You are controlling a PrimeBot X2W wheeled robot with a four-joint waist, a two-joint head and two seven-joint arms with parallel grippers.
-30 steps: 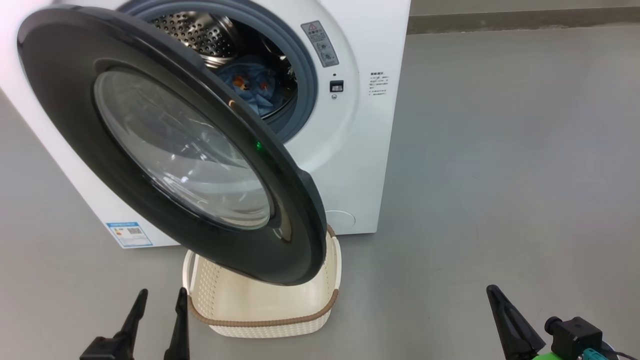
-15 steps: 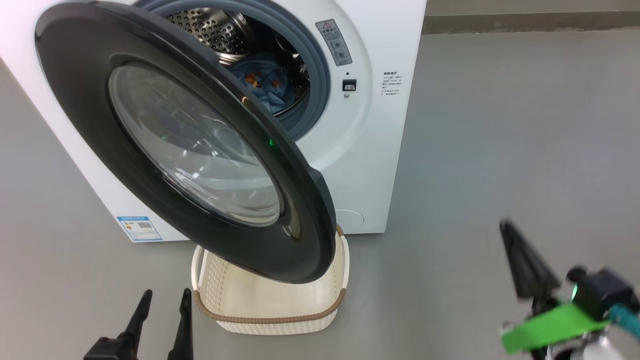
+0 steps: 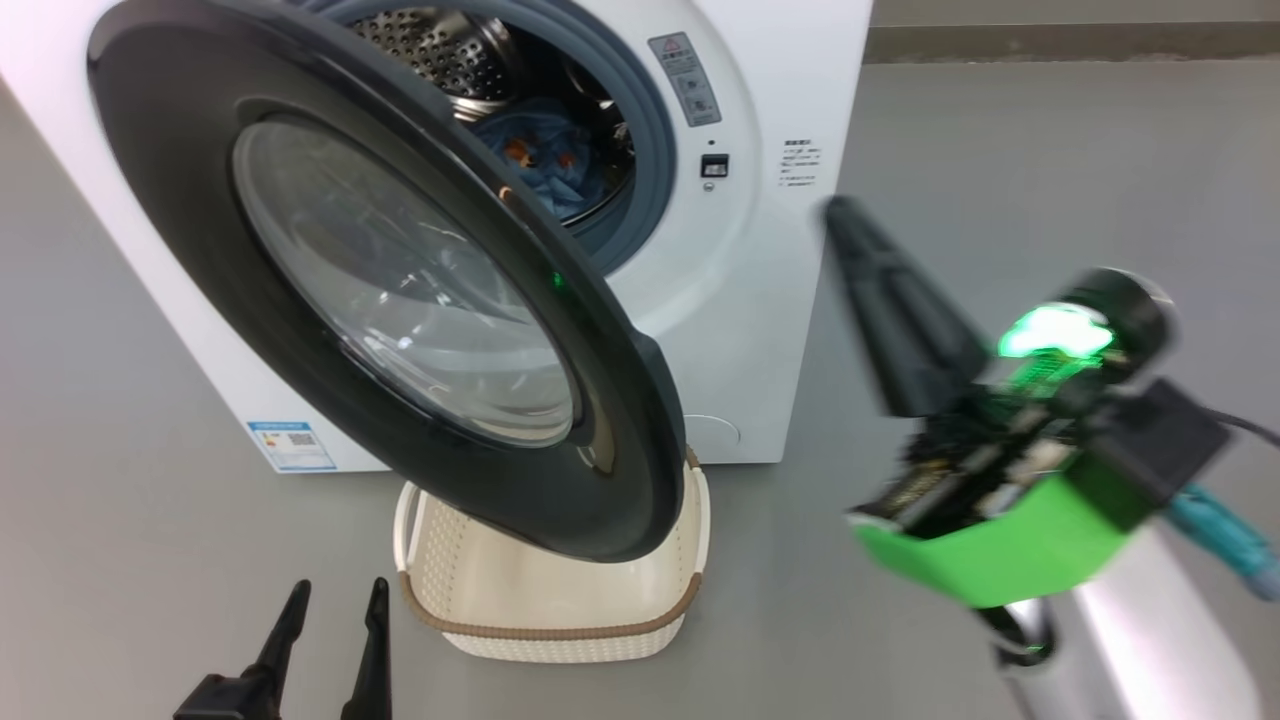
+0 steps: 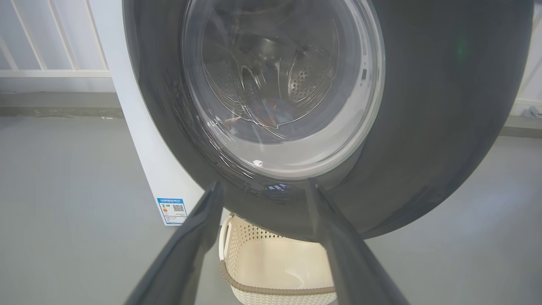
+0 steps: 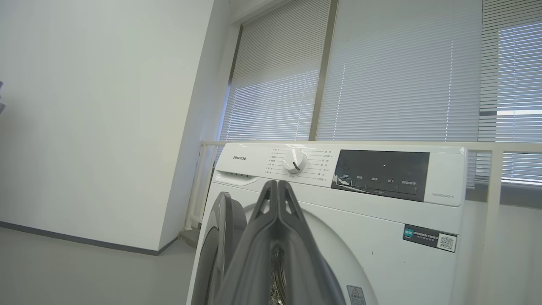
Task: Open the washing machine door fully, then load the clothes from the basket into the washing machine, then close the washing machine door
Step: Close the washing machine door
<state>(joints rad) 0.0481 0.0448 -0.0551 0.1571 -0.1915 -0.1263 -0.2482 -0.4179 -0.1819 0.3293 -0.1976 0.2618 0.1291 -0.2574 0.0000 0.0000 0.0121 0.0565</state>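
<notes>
Left gripper is sitting low at the near left, its two fingers spread apart and holding nothing, pointing up toward the door. Right gripper is hovering off to the right of the washer, fingers pressed together on nothing, aiming at the control dial. Smooth grey floor is lying all round; a white wall and slatted window blinds are standing behind. One washer, one door, one basket and one bundle of clothes are showing. The round door is standing part open, hinged at the left, its free edge jutting toward the robot and overhanging the basket, which is sitting on the floor just before the washer. The blue clothes are lying inside the steel drum.
</notes>
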